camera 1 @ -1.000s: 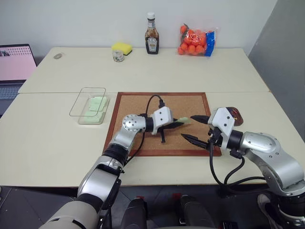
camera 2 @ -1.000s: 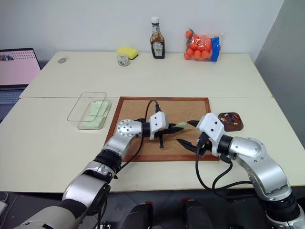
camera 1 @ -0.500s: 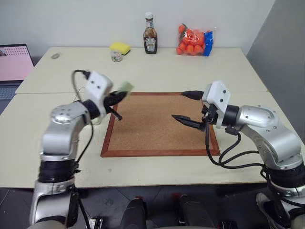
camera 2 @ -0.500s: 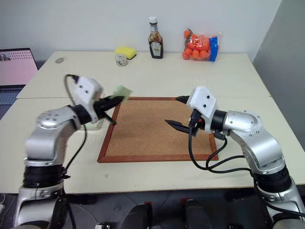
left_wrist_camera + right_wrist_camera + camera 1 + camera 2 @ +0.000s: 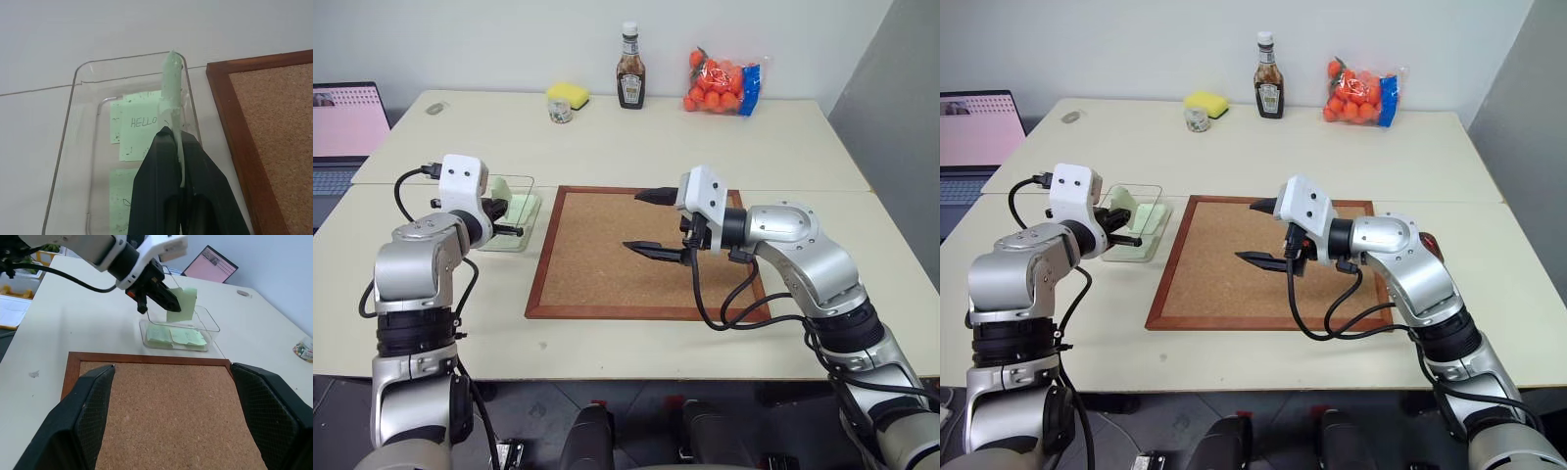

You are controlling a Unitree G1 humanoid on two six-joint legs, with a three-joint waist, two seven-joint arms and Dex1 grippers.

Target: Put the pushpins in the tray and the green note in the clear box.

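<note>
My left gripper [image 5: 172,134] is shut on the green note [image 5: 171,83], which stands on edge just above the clear box [image 5: 78,78] left of the corkboard. Other pale green notes lie flat inside the box, one reading HELLO. In the right wrist view the held green note [image 5: 182,303] hangs over the clear box [image 5: 210,323]. Above the middle of the corkboard [image 5: 597,274] my right gripper [image 5: 634,220] points left, open, with nothing between its fingers. A sliver of the dark reddish tray [image 5: 1427,242] shows behind my right forearm. The pushpins are hidden.
Along the table's far edge stand a brown sauce bottle [image 5: 630,67], a bag of oranges [image 5: 722,83], a yellow sponge [image 5: 568,95] and a small jar [image 5: 562,113]. A laptop [image 5: 347,122] sits at the far left.
My left arm swung left off the corkboard, carrying the green note to just above the clear box. My right gripper moved left and up over the board, still open.
</note>
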